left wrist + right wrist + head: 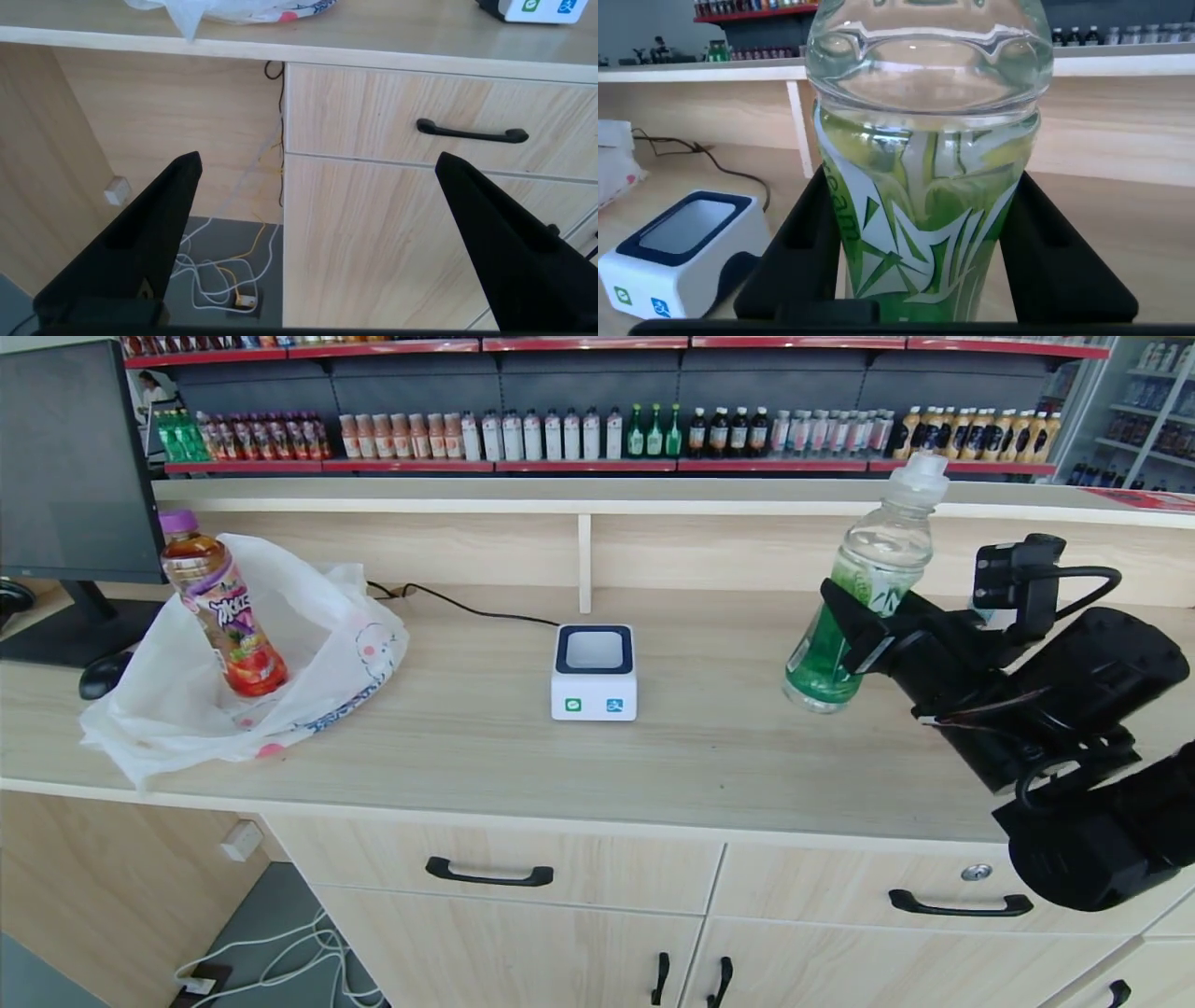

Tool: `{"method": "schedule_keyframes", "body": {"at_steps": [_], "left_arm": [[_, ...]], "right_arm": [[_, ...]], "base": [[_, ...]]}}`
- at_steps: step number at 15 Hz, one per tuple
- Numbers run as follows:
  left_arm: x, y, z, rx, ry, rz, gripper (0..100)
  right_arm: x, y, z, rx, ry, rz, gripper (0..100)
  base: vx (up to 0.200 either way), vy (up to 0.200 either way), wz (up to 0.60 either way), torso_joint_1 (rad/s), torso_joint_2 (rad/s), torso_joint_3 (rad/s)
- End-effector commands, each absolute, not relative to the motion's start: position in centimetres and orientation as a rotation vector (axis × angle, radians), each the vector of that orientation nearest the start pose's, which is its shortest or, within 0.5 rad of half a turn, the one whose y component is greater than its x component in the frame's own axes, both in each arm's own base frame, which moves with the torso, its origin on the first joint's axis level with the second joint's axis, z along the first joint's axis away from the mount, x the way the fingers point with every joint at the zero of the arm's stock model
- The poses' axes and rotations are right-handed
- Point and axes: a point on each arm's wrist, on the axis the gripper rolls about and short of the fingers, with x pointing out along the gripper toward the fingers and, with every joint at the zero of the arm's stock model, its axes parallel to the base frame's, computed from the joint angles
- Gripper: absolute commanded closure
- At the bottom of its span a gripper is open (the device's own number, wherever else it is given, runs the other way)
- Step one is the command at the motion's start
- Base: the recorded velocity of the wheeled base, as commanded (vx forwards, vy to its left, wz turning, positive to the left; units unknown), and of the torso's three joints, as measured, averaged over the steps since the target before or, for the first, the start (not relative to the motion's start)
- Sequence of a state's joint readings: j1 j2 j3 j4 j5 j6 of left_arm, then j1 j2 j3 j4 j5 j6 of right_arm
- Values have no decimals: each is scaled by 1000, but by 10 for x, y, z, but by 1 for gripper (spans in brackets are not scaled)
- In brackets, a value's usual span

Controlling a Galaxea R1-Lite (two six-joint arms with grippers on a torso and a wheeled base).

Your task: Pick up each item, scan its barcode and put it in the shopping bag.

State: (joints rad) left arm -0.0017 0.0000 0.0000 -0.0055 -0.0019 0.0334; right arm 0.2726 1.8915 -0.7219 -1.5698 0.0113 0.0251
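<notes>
My right gripper (864, 616) is shut on a clear bottle with a green label (864, 583), held tilted just above the counter, to the right of the scanner. From the right wrist the same green bottle (929, 187) stands between my fingers (1064, 252), with the white scanner (677, 252) to its left. The white barcode scanner (595, 672) sits mid-counter. A white shopping bag (327, 653) lies at the left with a red tea bottle (224, 607) standing in it. My left gripper (318, 243) hangs open below the counter, facing the cabinet front.
A monitor (75, 476) and a mouse (103, 677) stand at the counter's far left behind the bag. A black cable (457, 602) runs from the scanner toward the back. A raised wooden ledge (597, 504) borders the counter's rear. Drawers with black handles (472, 133) lie below.
</notes>
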Motion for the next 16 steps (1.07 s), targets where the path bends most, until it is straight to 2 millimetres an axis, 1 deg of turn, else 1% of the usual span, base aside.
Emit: {"method": "schedule_keyframes", "body": {"at_steps": [1,2,4,5,6,7,8,9,11,12,13,14,16], "left_arm": [[-23,0,75,15,3,-5,0],[-23,0,75,15,3,-5,0],[-23,0,75,15,3,-5,0],[-23,0,75,15,3,-5,0],[-23,0,75,15,3,-5,0],[-23,0,76,15,1,-5,0],[-23,0,75,15,3,-5,0],[-23,0,75,15,3,-5,0],[-23,0,75,15,3,-5,0],[-23,0,75,15,3,-5,0],[-23,0,75,15,3,-5,0],[-23,0,75,15,3,-5,0],[-23,0,75,15,3,-5,0]], "right_arm": [[281,93,205,91,-405,334,100],[268,93,206,95,-400,345,100],[236,94,208,105,-390,394,100],[219,98,207,115,-383,437,100],[206,103,207,125,-381,480,100],[182,116,207,148,-373,585,100],[178,117,206,150,-371,599,100],[162,120,202,155,-351,671,100],[156,119,197,185,-317,745,100],[150,118,194,252,-272,830,100],[149,118,195,329,-238,893,100],[150,117,198,401,-214,921,100],[152,124,207,579,-153,1005,100]], "base": [[0,0,0,0,0,0],[0,0,0,0,0,0],[0,0,0,0,0,0],[0,0,0,0,0,0],[0,0,0,0,0,0],[0,0,0,0,0,0],[0,0,0,0,0,0],[0,0,0,0,0,0],[0,0,0,0,0,0],[0,0,0,0,0,0],[0,0,0,0,0,0],[0,0,0,0,0,0],[0,0,0,0,0,0]]}}
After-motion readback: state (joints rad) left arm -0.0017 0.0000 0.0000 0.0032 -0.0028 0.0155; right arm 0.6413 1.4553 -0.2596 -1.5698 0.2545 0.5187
